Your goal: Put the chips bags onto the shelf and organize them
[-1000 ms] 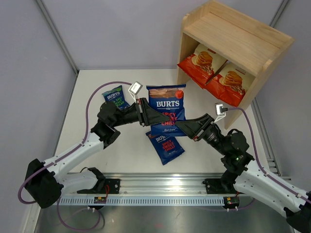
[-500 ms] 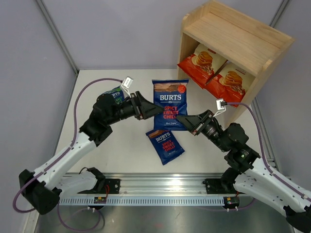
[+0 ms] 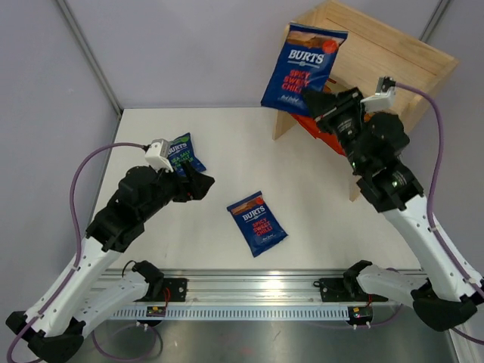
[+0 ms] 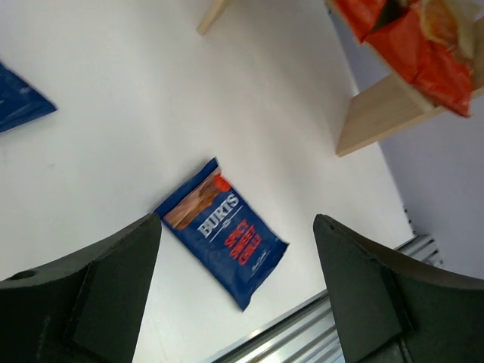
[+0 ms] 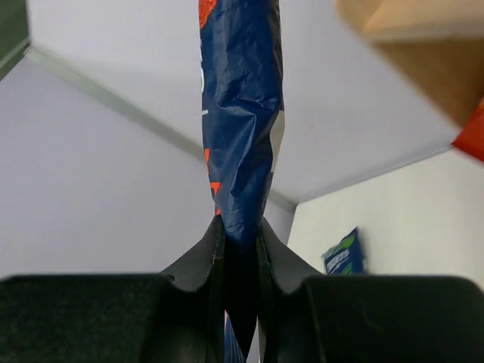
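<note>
**Carrying a blue chips bag to the shelf**

On the white worktop (image 3: 227, 144), the light wooden two-tier shelf (image 3: 393, 57) stands at the far right corner, with orange-red chips bags (image 4: 412, 41) in its lower tier. The right gripper (image 3: 321, 98) pinches a dark blue, red-lettered Burts bag (image 3: 304, 66) by its lower edge, in the air before the shelf. The next move probably calls for setting it on the upper tier. The left gripper (image 3: 200, 183), wide and empty, hovers beside the green-lettered blue bag (image 3: 181, 151) near the left edge. A second red-lettered blue bag (image 3: 257, 223) lies toward the near edge.

White table (image 3: 318, 204) w/ alu rail (image 3: 257, 311) along near edge, grey wall panels (image 3: 181, 45) at back & left.
</note>
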Robot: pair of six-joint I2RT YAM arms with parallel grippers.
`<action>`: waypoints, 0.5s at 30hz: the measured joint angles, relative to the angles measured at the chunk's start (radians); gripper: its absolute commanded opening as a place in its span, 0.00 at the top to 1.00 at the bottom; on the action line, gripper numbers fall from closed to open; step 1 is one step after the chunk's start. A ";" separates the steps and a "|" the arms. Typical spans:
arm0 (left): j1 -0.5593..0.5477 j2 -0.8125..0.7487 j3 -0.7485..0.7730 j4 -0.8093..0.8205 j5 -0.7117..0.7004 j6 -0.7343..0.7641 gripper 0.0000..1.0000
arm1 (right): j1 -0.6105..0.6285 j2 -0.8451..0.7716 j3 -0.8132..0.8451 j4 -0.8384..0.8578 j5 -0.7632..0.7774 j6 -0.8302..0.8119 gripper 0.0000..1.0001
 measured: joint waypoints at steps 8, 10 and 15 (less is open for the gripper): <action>0.000 -0.077 0.011 -0.139 -0.035 0.098 0.14 | -0.202 0.270 0.304 -0.109 0.002 0.027 0.94; 0.000 -0.083 0.010 -0.156 -0.037 0.111 0.14 | -0.233 0.318 0.359 -0.131 0.003 0.039 0.94; 0.000 -0.104 -0.006 -0.175 -0.038 0.130 0.14 | -0.330 0.400 0.450 -0.162 0.006 0.100 0.93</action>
